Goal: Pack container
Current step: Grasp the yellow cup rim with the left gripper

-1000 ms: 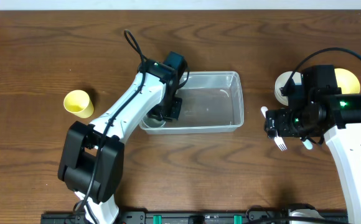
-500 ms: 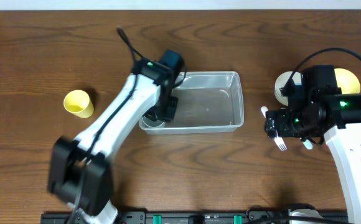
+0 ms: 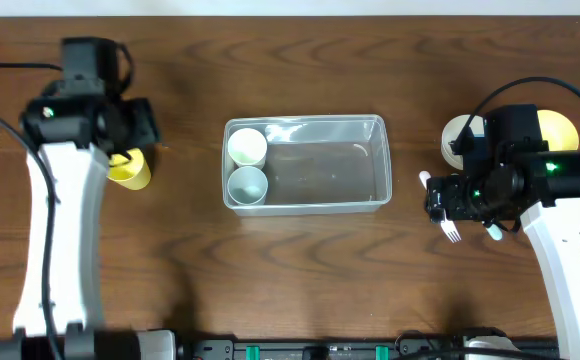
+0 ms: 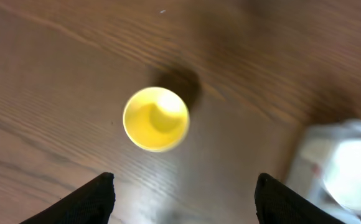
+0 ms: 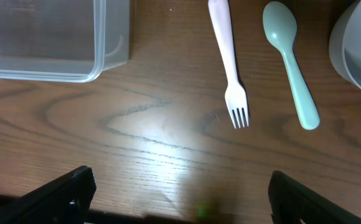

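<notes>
Overhead: the left arm (image 3: 65, 200) has swung off the container (image 3: 370, 165), where it was reaching in a second ago. It now sits out at the counter's (image 3: 300, 270) 9 o'clock side, above the yellow cup (image 3: 128, 168). The clear container lies mid-counter with a white cup (image 3: 247, 146) and a pale green cup (image 3: 249, 184) standing at its 9 o'clock end. That drop looks finished, and the yellow cup is probably next. The right arm (image 3: 570, 240) has not shifted; it hangs at the container's 3 o'clock over a fork (image 3: 452, 233), with a white bowl (image 3: 458, 135) and a yellow bowl (image 3: 560, 125) at the fork's 12 to 1 o'clock.

Left wrist: the left claw (image 4: 185, 180) has its fingers spread wide, nothing between them and nothing touched. The yellow cup stands upright at 12 o'clock from the gap, well clear of both fingers. A blurred pale shape at 4 o'clock may be the container's end; I cannot tell.

Right wrist: the right claw (image 5: 180, 183) is also spread wide and empty, above bare wood. The fork and a pale green spoon (image 5: 290, 68) lie side by side, apart, at 12 to 1 o'clock. The container's corner is at 10 o'clock and a white bowl's edge at 2 o'clock.
</notes>
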